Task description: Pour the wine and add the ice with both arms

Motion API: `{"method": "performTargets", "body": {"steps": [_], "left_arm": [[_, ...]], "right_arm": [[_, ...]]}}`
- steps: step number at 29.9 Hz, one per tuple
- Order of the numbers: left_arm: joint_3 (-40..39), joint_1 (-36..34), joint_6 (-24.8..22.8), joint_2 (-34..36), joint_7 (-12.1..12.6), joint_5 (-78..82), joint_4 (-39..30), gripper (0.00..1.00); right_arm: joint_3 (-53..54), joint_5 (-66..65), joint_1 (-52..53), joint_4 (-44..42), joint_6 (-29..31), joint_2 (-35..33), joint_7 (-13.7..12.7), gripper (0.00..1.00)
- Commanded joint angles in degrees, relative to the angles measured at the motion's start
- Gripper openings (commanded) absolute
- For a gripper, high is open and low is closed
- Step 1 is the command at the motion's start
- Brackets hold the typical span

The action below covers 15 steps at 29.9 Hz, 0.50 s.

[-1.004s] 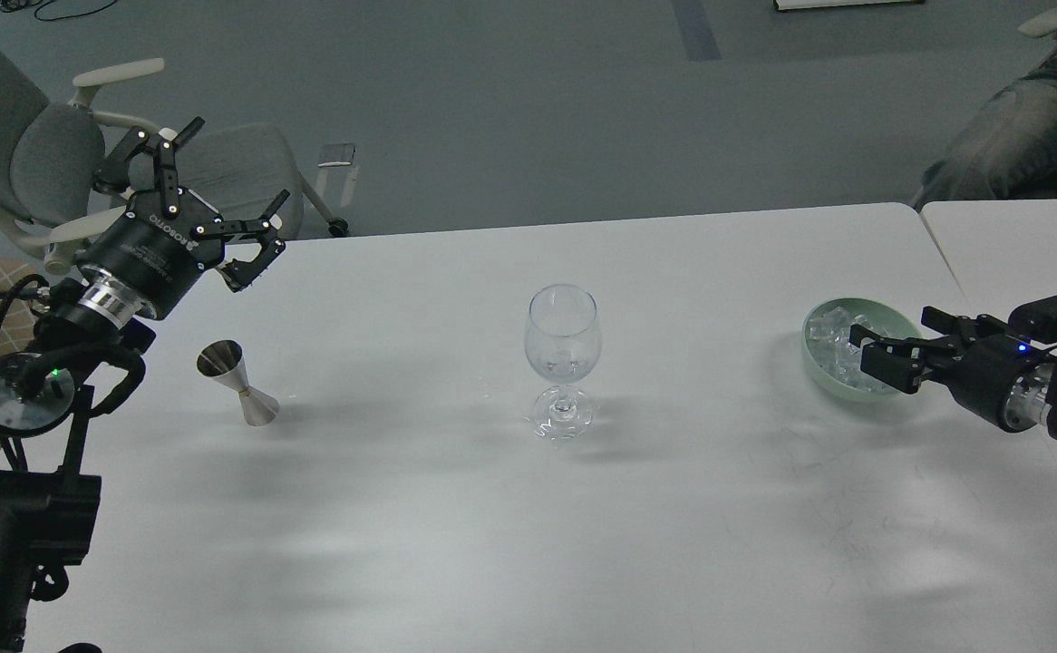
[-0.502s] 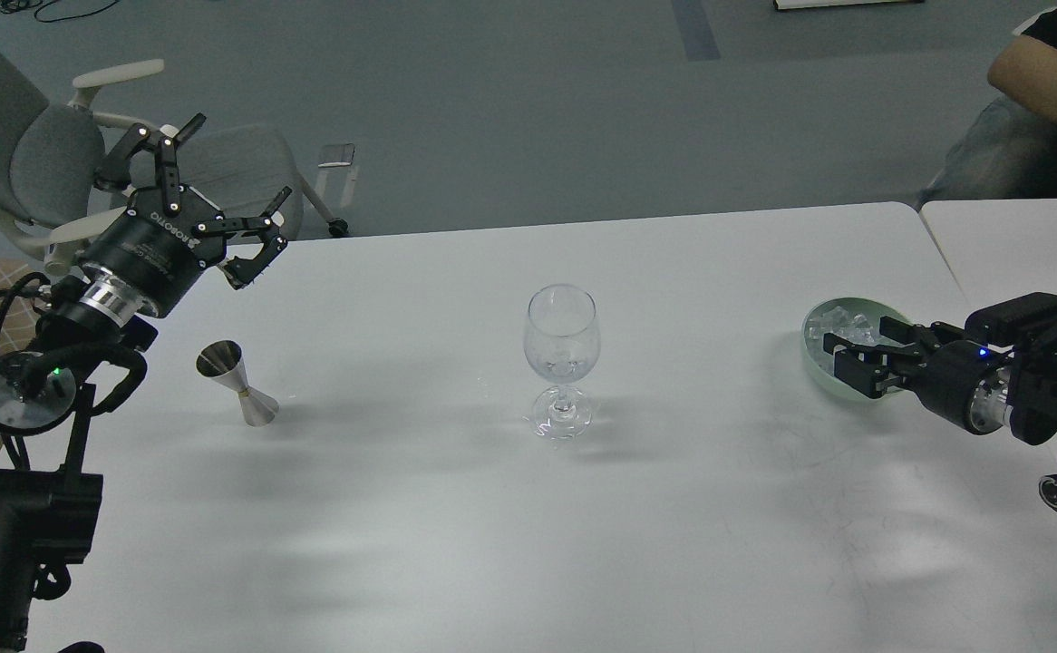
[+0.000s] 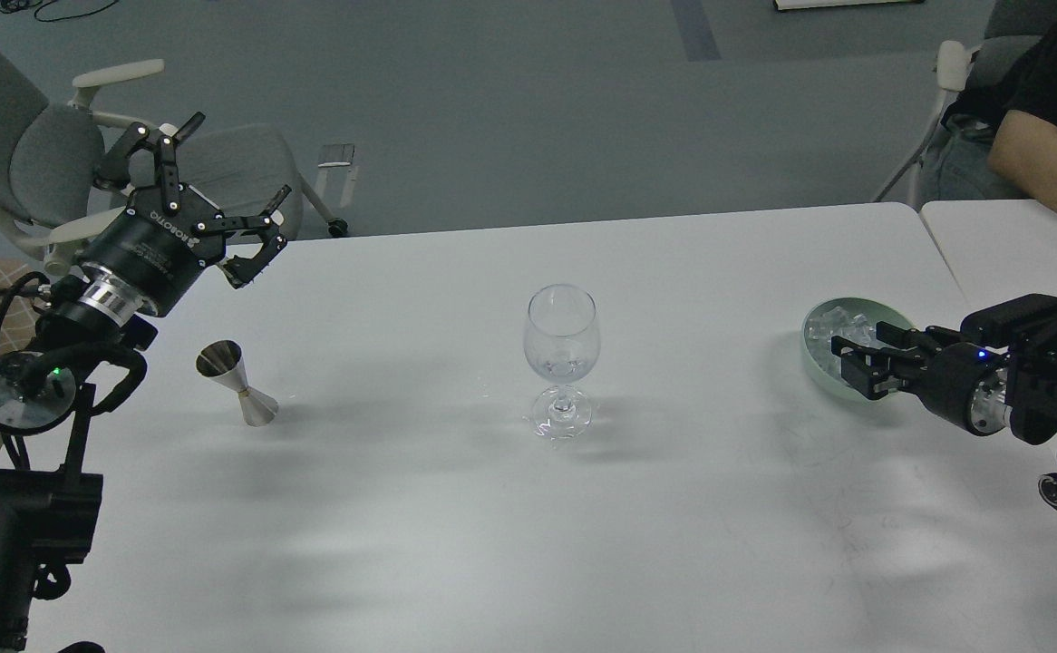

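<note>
An empty clear wine glass (image 3: 562, 349) stands upright at the table's middle. A steel jigger (image 3: 238, 383) stands to its left. A pale green bowl (image 3: 809, 349) at the right holds ice (image 3: 832, 321), several small clear cubes. My right gripper (image 3: 848, 365) reaches in from the right and sits low over the bowl's near side among the ice, fingers apart; I see no cube between them. My left gripper (image 3: 223, 197) hangs open and empty above the table's far left corner, up and behind the jigger.
A grey office chair (image 3: 30, 154) stands behind the left arm. A person's arm (image 3: 1036, 163) is at the far right, behind a second white table (image 3: 1018, 240) that butts against mine.
My right gripper moved left and a little lower into the bowl, then held there. The person at the far right shifted. My left arm stayed still.
</note>
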Motion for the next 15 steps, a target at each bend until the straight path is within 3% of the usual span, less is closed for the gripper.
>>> {"method": "performTargets", "body": {"steps": [1,3,4,6,15], "left_arm": [[-0.1,-0.2,0.0,0.0,-0.1,0.0,-0.1,0.98],[0.0,-0.2,0.0,0.0,-0.1,-0.1,-0.1,0.98],[0.0,-0.2,0.0,0.0,-0.1,-0.1,-0.1,0.98],[0.0,-0.2,0.0,0.0,-0.2,0.0,-0.1,0.98],[0.0,-0.3,0.1,0.0,-0.2,0.0,-0.4,0.98]], "right_arm": [[0.0,0.0,0.1,-0.1,0.0,0.0,-0.1,0.38],[0.0,0.0,0.0,-0.1,0.0,0.0,-0.1,0.27],[0.0,0.0,0.0,-0.1,0.0,0.0,-0.1,0.27],[-0.2,0.0,0.0,-0.2,0.0,0.0,-0.3,0.13],[0.3,0.7,0.3,3.6,0.0,-3.1,-1.0,0.04]]}}
